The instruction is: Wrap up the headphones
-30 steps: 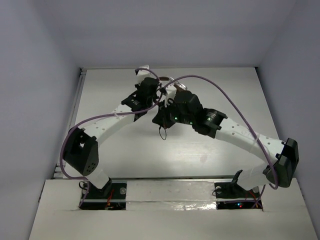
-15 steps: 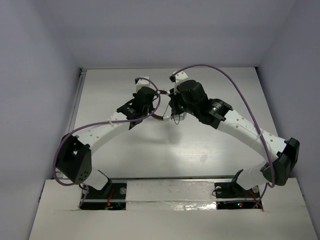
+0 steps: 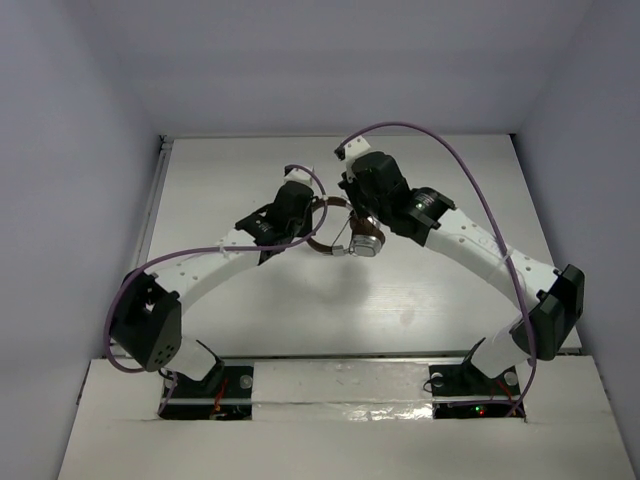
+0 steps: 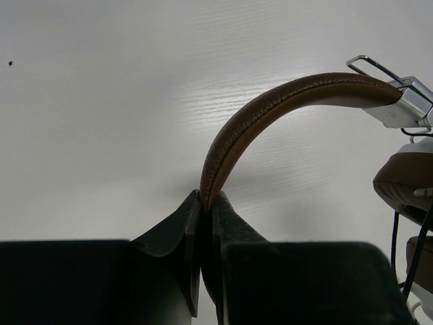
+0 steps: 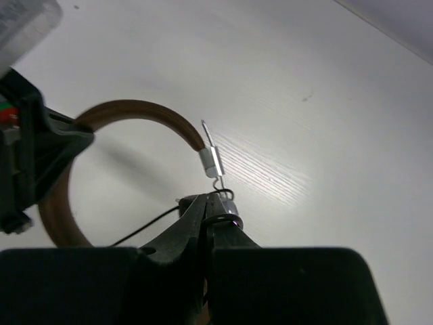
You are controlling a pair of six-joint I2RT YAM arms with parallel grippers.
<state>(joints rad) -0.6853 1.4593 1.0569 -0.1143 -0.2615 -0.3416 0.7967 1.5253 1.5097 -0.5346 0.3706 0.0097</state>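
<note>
- At the bottom of the top view, the left arm (image 3: 200, 265) and the right arm (image 3: 480, 255), both in white shells with black joints, rise from the near edge of the table (image 3: 250, 300) and lean in towards the middle of the frame.
- Thick purple cables (image 3: 470, 190) loop along both arms; the one on the right arches high over its arm.
- The table is pale and matt, with a faint wood-like grain.
- The left gripper (image 4: 206, 203) is clenched on the headphones (image 3: 340, 243), its dark tapered fingers (image 4: 179, 230) pinching the edge of the headband (image 4: 270, 108) at lower centre of its wrist view.
- The headband is a thin brown arc, leather-like, with a stitched seam along its rim.
- It ends in a bright square metal sleeve (image 4: 406, 105) at the upper right.
- Below that sleeve, at the right edge, sit a rounded brown ear pad (image 4: 406, 183) and the thin dark cord (image 4: 396, 237).
- The right gripper (image 5: 208, 203) is clamped too, just under the sleeve, where a dark loop of cord and a small silver piece meet. Which of the two it pinches I cannot tell.
- In the top view the headphones hang between the two grippers at the centre, a round silver ear cup (image 3: 366, 243) catching the light.
- A soft shadow lies on the table near them.
</note>
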